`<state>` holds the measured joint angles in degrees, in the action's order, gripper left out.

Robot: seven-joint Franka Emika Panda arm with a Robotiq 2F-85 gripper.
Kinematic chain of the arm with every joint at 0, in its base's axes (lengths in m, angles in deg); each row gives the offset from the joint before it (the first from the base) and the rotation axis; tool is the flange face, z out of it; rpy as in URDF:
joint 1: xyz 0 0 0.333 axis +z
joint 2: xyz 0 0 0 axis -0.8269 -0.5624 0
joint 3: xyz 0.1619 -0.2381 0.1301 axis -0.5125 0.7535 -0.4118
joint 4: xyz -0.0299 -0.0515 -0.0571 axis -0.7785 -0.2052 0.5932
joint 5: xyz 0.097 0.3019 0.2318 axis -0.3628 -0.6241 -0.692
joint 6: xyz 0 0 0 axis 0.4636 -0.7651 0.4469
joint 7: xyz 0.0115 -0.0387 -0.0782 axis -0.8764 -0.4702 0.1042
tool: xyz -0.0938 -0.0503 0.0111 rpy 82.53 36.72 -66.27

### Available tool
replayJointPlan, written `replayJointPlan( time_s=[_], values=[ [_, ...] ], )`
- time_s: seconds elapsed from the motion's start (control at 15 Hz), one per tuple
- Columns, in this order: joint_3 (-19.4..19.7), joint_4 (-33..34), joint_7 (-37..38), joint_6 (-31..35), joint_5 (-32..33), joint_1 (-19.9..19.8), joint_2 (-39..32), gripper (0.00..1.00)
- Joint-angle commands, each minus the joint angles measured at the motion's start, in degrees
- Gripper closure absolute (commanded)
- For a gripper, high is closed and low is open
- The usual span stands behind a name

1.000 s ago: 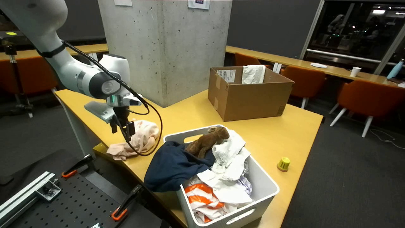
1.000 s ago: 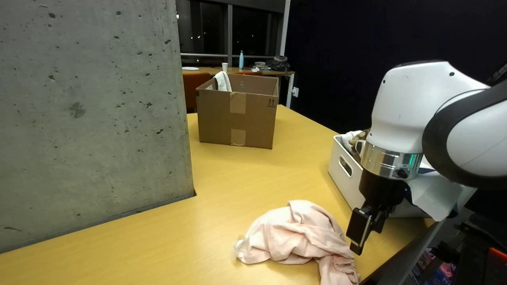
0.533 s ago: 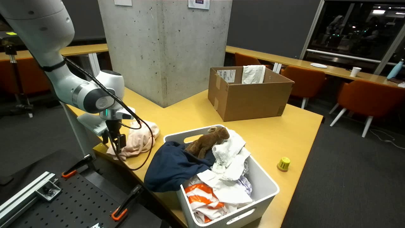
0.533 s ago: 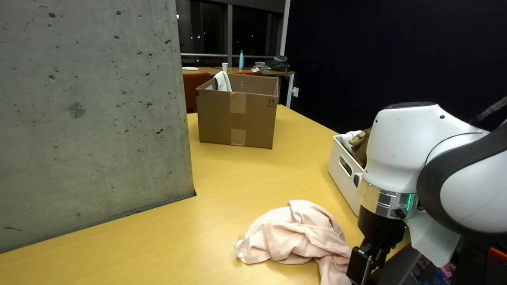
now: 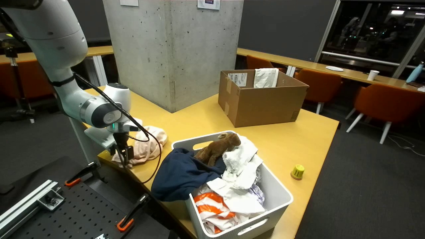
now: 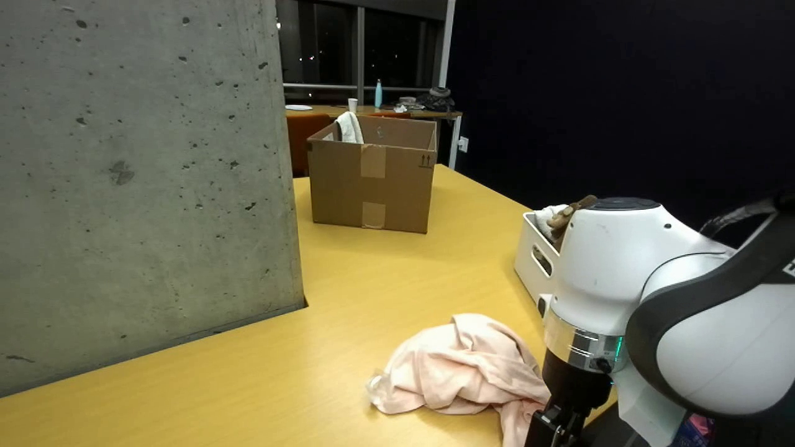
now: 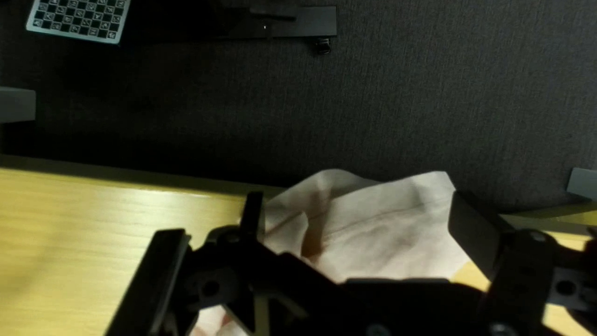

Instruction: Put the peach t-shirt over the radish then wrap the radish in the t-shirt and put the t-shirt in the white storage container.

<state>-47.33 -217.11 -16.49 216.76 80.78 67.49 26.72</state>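
- Pale peach-pink cloth t-shirt [image 6: 459, 366] lies crumpled in a rounded heap on the yellow wood-look worktop [image 6: 236, 379]; a flatter tail of it runs past the worktop's edge.
- White jointed robot arm [image 5: 63, 46] with dark bands bends down to that tail.
- Black fingers [image 7: 475, 228] stand wide apart. In the wrist view, cloth of the tail shows between them; whether they touch it I cannot tell.
- White rectangular plastic storage container [image 5: 274, 191] stands upright on the worktop, near the t-shirt but apart from it.
- Inside the container: brown plush animal [image 5: 215, 149], textured white cloth [image 5: 240, 162], crumpled orange-and-white material [image 5: 212, 209]. Dark navy-blue garment [image 5: 184, 176] drapes over one wall.
- Open brown cardboard box [image 5: 269, 108] sits on the worktop, well apart from the t-shirt; in both exterior views a folded white cloth [image 5: 265, 78] hangs over its rim.
- Small yellow cup-shaped object [image 5: 298, 172], on the worktop, on the far side of the container from the t-shirt.
- Grey concrete pillar [image 5: 199, 56] rises beside the worktop.
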Motion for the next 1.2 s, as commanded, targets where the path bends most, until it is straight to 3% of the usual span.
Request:
replayJointPlan(
  time_s=[0.0,0.13,0.2,0.33,0.87,1.13],
  values=[
    [0.6,2.3,-0.3,2.8,1.1,1.2,-2.5,0.00],
    [0.8,3.3,-0.4,3.8,1.3,1.4,-3.6,0.00],
    [0.9,3.5,-0.4,4.4,1.4,1.6,-3.9,0.25],
    [0.8,4.0,-0.6,4.8,1.7,1.5,-4.3,0.32],
    [1.8,3.5,-0.8,6.0,2.4,1.2,-1.6,0.95],
    [3.2,3.3,-0.6,6.4,2.7,1.1,1.2,1.00]
  ],
)
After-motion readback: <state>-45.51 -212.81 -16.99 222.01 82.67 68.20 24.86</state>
